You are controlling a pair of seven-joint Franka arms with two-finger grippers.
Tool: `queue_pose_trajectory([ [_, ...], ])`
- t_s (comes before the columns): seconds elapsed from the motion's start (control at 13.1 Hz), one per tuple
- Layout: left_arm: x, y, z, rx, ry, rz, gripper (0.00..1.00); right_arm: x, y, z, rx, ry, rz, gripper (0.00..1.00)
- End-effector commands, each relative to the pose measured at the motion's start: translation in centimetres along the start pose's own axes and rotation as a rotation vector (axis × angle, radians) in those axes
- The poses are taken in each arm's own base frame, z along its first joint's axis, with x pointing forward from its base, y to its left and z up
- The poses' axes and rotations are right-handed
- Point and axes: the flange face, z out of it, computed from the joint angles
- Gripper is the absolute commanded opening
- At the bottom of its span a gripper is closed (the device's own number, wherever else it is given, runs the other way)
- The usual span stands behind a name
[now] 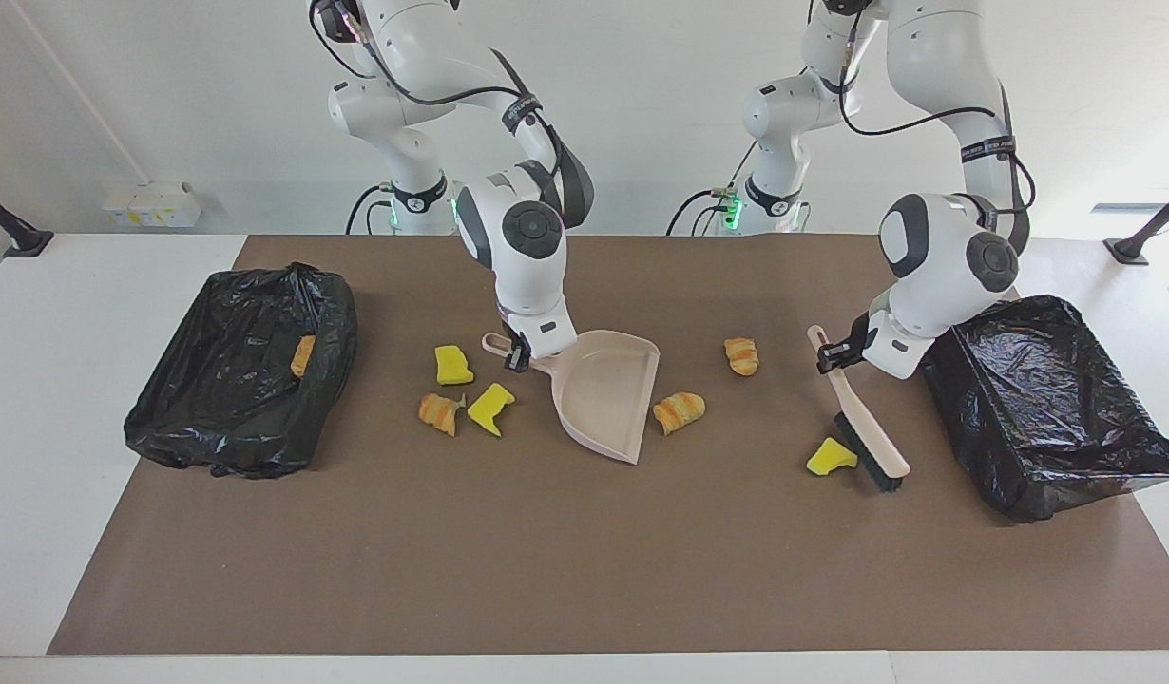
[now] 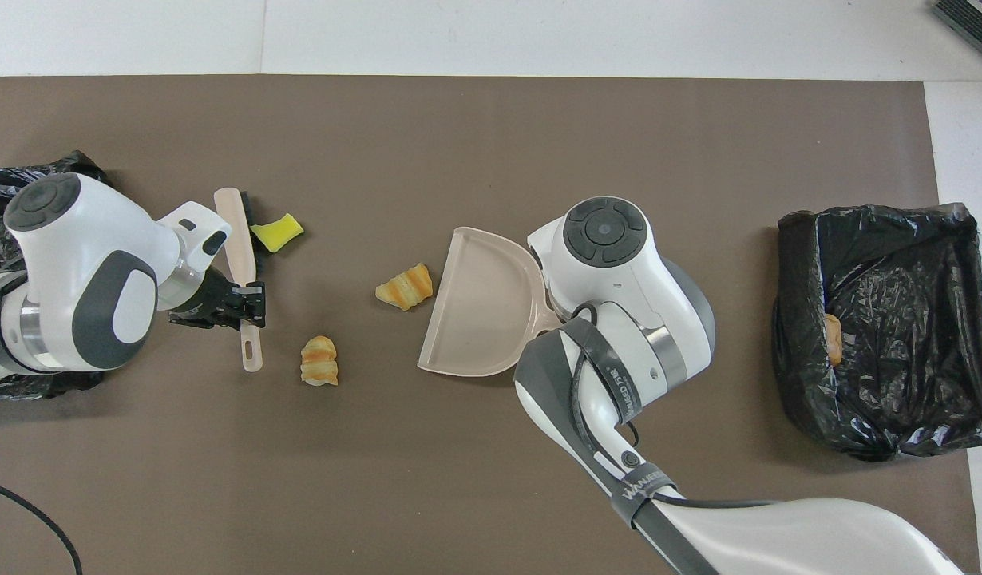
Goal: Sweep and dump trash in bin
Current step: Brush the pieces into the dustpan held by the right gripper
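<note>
My left gripper point(image 1: 832, 353) is shut on the handle of the beige brush point(image 1: 865, 432), whose bristles rest on the mat beside a yellow foam chunk point(image 1: 830, 457), between it and the black-lined bin point(image 1: 1050, 484). My right gripper point(image 1: 516, 356) is shut on the handle of the beige dustpan point(image 1: 608, 394), which lies flat with a croissant bit point(image 1: 679, 411) at its mouth. More trash: a croissant bit point(image 1: 740, 355) and, toward the right arm's end, two yellow chunks point(image 1: 451, 365) and a croissant bit point(image 1: 439, 412). In the overhead view the right arm hides its gripper.
A second black-lined bin point(image 1: 214, 446) stands at the right arm's end with a croissant bit point(image 1: 302, 355) inside. The brown mat point(image 1: 565, 570) covers the table, bare in the half away from the robots.
</note>
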Motion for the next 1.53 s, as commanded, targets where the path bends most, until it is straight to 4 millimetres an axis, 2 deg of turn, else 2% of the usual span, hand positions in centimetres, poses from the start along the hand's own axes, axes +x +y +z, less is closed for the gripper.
queue_pose_trajectory([
  [0.0, -2.6, 5.6, 1.1, 0.034, -0.022, 0.091, 0.00, -0.1, 0.2, -0.1, -0.017, 0.006, -0.017, 0.00],
  [0.31, -6.6, 13.0, 2.4, 0.003, -0.062, 0.150, 0.00, -0.1, 0.2, -0.1, -0.017, 0.006, -0.017, 0.00],
  [0.54, -11.0, 18.7, 3.5, -0.033, -0.105, 0.152, 0.00, -0.1, 0.2, -0.1, -0.017, 0.006, -0.017, 0.00],
  [0.69, -13.3, 22.0, 3.6, -0.077, -0.135, 0.127, 0.00, -0.1, 0.2, -0.1, -0.017, 0.006, -0.017, 0.00],
  [0.76, -13.9, 22.7, 3.3, -0.077, -0.139, 0.103, 0.00, -0.1, 0.2, -0.1, -0.017, 0.006, -0.017, 0.00],
  [0.92, -14.0, 22.4, 1.2, -0.073, -0.138, 0.007, 0.00, -0.1, 0.2, -0.1, -0.017, 0.006, -0.017, 0.00],
  [1.07, -14.7, 21.3, -0.4, -0.030, -0.149, -0.206, 0.00, -0.1, 0.2, -0.1, -0.017, 0.006, -0.017, 0.00],
  [1.15, -14.1, 19.6, -1.2, -0.012, -0.168, -0.327, 0.00, -0.1, 0.2, -0.1, -0.017, 0.006, -0.017, 0.00],
  [1.3, -13.4, 16.4, -2.3, 0.029, -0.214, -0.451, 0.00, -0.1, 0.2, -0.1, -0.017, 0.005, -0.023, 0.00],
  [1.45, -13.5, 13.0, -2.1, 0.069, -0.260, -0.562, 0.00, -0.3, 0.5, 0.0, -0.024, -0.004, -0.077, 0.00],
])
